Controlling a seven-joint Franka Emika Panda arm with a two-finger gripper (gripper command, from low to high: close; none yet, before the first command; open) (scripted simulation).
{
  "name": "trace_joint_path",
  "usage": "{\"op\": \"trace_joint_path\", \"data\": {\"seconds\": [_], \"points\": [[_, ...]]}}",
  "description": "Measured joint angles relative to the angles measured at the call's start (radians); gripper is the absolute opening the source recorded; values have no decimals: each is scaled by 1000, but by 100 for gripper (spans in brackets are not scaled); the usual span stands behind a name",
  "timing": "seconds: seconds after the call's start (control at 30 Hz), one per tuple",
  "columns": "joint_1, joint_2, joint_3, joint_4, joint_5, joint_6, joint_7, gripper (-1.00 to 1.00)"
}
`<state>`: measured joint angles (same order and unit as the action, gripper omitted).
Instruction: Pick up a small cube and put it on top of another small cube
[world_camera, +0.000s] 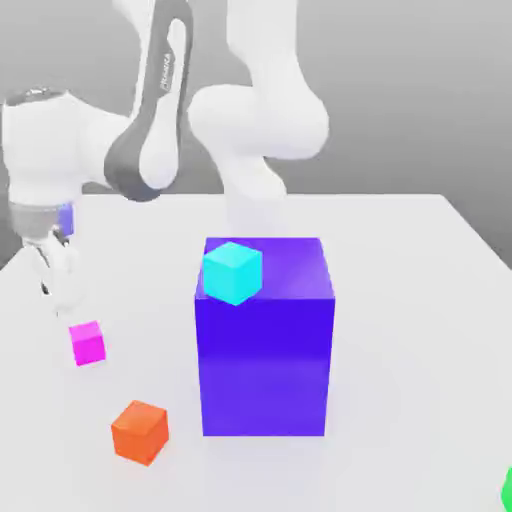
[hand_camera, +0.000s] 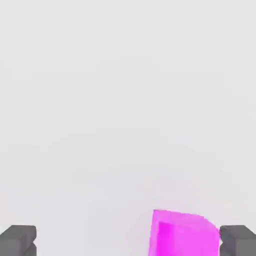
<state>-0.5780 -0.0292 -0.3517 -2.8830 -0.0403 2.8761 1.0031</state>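
The arm (world_camera: 150, 130) bends low, end effector (world_camera: 55, 280) spread, empty.

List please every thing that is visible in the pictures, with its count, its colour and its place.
small cube: 1, magenta-pink, on the table at the exterior view's left, just below the end effector
orange cube: 1, orange, on the table nearer the camera than the small cube
cyan cube: 1, cyan, on top of the big block
big block: 1, blue-purple, middle of the table
table: 1, white
end effector: 1, white with dark fingers, open, the small cube lies by one finger
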Motion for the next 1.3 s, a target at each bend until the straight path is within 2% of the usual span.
{"op": "trace_joint_path", "data": {"seconds": [0.07, 0.17, 0.23, 0.27, 0.47, 0.53, 0.67, 0.77, 0.97, 1.3], "points": [[-34, 69, 37, -2, 105, 52, -69, 0], [-123, 177, 170, 17, 244, 135, -168, 0], [-201, 249, 261, 32, 296, 192, -208, 0], [-238, 284, 300, 38, 305, 222, -217, -100], [-258, 302, 319, 42, 305, 237, -218, -100], [-235, 270, 294, 35, 291, 211, -205, -100], [-169, 137, 194, 7, 154, 107, -102, -100], [-185, 45, 182, -2, 63, 22, -42, -100], [-132, 116, 242, 170, 128, -132, -145, -100], [120, 270, 454, 453, 15, -296, -64, -100]]}}
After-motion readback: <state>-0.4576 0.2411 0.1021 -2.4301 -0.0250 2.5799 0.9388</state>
